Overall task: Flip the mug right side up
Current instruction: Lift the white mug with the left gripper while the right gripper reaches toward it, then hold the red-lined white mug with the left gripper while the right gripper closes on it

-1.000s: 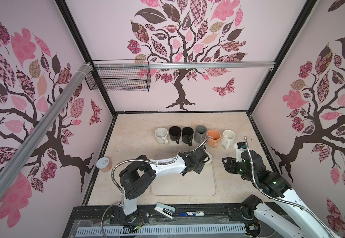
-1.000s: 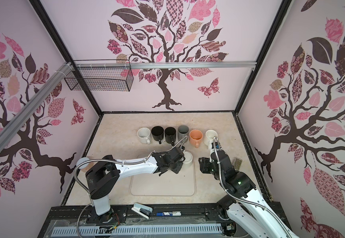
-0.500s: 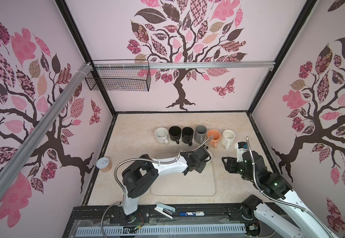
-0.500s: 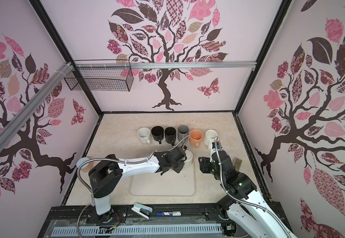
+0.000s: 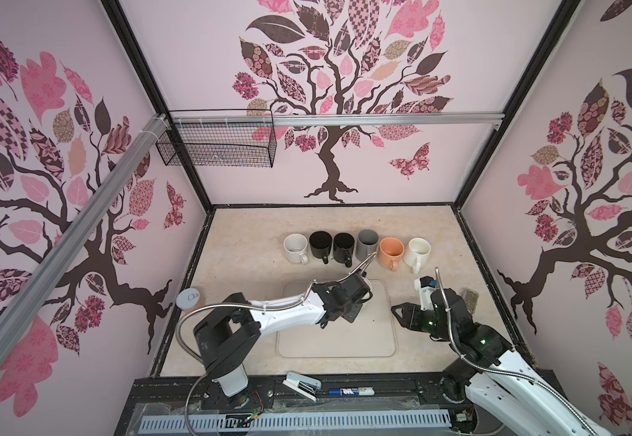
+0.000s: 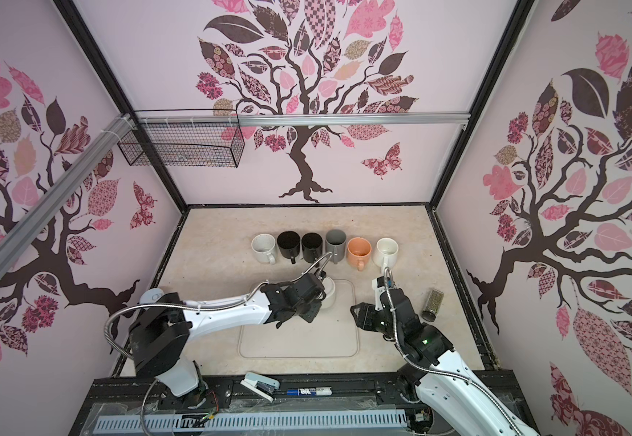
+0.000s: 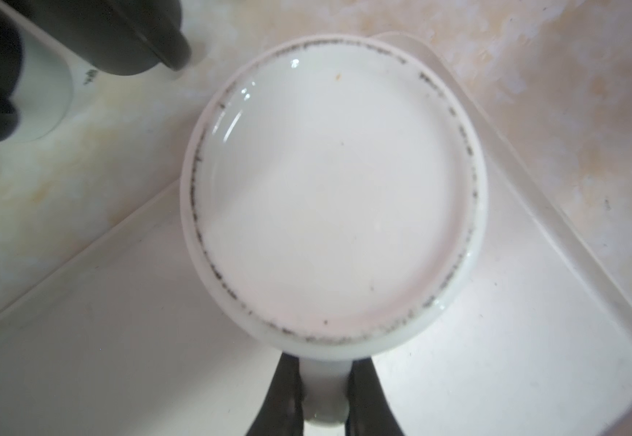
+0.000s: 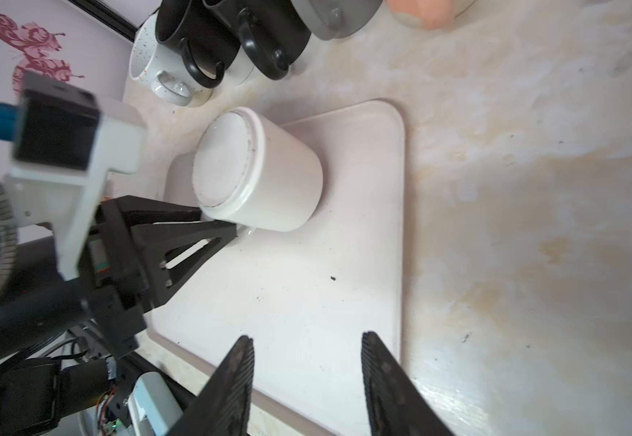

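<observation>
The mug (image 7: 329, 188) stands upside down on the pale tray (image 6: 299, 339), flat base up and mouth down. It sits near the tray's far edge, toward the right arm's side, as a top view (image 6: 329, 298) shows. It is plain white, with a ring of dark specks around its foot. Its handle (image 7: 324, 400) points back toward the left arm.

The left claw (image 7: 324, 368) is closed on that handle. One dark finger presses each side of it, with no gap showing. From the right wrist camera the same claw (image 8: 231, 230) reaches down from above, its tips on the handle near the mug's upturned base. Whether the mug's rim is fully seated on the tray or just raised cannot be told.

The right claw (image 8: 307, 338) stands partly open and holds nothing. Its two ribbed fingers (image 8: 239, 377) are apart, with bare tray between them. In a top view it (image 6: 356, 309) hovers just beside the tray's right edge, apart from the mug and pointing toward it.

Behind the tray, six more mugs line up upright on the tabletop (image 6: 212, 264) — speckled white (image 6: 263, 247), two black (image 6: 289, 243) (image 6: 311, 245), grey (image 6: 335, 241), orange (image 6: 359, 251) and cream (image 6: 386, 251). A small jar (image 6: 433, 302) stands near the right wall.
</observation>
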Available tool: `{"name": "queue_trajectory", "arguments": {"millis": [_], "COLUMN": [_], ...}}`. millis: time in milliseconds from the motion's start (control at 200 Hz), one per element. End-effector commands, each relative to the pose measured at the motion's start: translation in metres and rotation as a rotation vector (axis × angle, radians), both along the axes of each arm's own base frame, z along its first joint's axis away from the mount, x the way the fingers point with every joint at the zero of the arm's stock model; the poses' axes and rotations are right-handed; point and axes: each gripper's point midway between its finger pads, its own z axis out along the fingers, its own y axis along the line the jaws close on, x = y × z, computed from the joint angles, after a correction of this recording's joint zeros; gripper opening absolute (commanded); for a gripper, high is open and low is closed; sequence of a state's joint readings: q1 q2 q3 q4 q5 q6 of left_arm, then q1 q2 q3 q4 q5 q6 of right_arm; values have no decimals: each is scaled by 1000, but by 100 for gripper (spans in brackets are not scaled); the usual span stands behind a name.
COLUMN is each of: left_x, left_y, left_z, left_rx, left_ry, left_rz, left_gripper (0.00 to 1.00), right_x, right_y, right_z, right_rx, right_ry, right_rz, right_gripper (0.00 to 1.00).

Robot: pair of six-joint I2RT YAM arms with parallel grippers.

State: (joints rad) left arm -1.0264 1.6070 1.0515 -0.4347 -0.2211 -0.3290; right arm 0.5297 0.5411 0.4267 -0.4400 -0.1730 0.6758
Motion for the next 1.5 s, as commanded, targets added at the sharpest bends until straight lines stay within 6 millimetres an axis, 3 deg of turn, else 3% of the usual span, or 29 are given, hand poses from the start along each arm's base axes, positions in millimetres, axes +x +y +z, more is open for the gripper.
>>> {"name": "queue_trajectory", "arguments": {"millis": [0,225,295,390,610,1000,1495], "left_x": [4,-11,-14,-15,-20,-25,-28], "left_y": [5,27,35,47,47,43,43], "left_z": [58,142,162,182,202,224,253], "left_rx": [-205,-559,-682,-813,-1025,-1120,-1172], "left_ry": [-97,-137,-118,-105,-11,25,-21], "left_rz": [78,163,190,227,235,216,164], "left_gripper": [0,0,0,0,0,0,0], "right_x": [2,-5,-6,-5,1,6,-7], "right_y": [20,56,59,60,59,77,137], "right_z": [30,20,31,45,88,155,184], "right_rx": [174,565,729,785,848,1002,1075], "right_ry": [-67,22,-1,-41,-164,-221,-158], "right_rz": [38,108,113,132,155,288,497], "right_gripper": [50,48,47,47,47,47,48]}}
